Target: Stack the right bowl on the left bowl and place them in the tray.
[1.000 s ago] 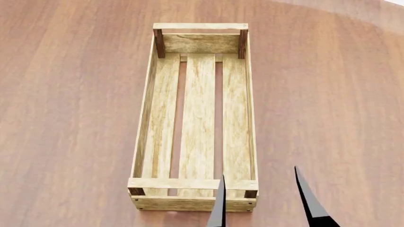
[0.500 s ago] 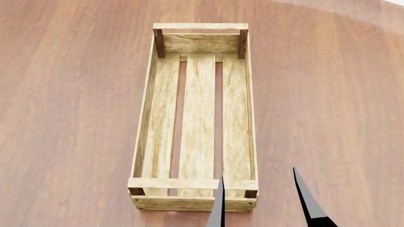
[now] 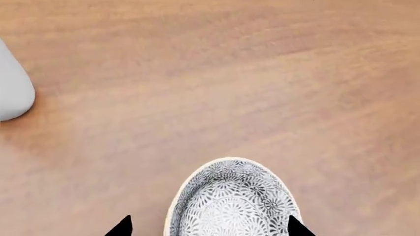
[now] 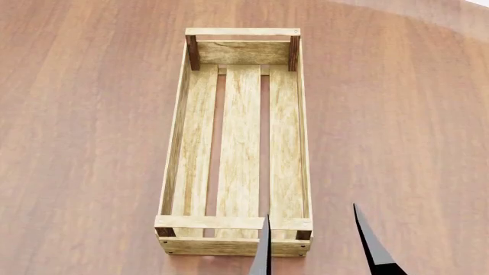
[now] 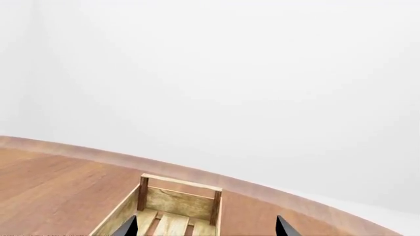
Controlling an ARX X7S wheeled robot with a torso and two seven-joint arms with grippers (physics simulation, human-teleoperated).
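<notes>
Counting, we see one patterned bowl (image 3: 233, 201) between our left pincer's (image 3: 208, 227) spread tips, one empty slatted tray (image 4: 238, 143); our right pincer (image 4: 317, 243) gapes, holding nothing.

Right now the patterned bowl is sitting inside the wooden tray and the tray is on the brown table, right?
Not quite. The tray is empty in the head view. The patterned bowl sits on the bare table, as the left wrist view shows. The tray is on the brown table.

Bright even light, sharp renders, faint soft shadows, no glare
</notes>
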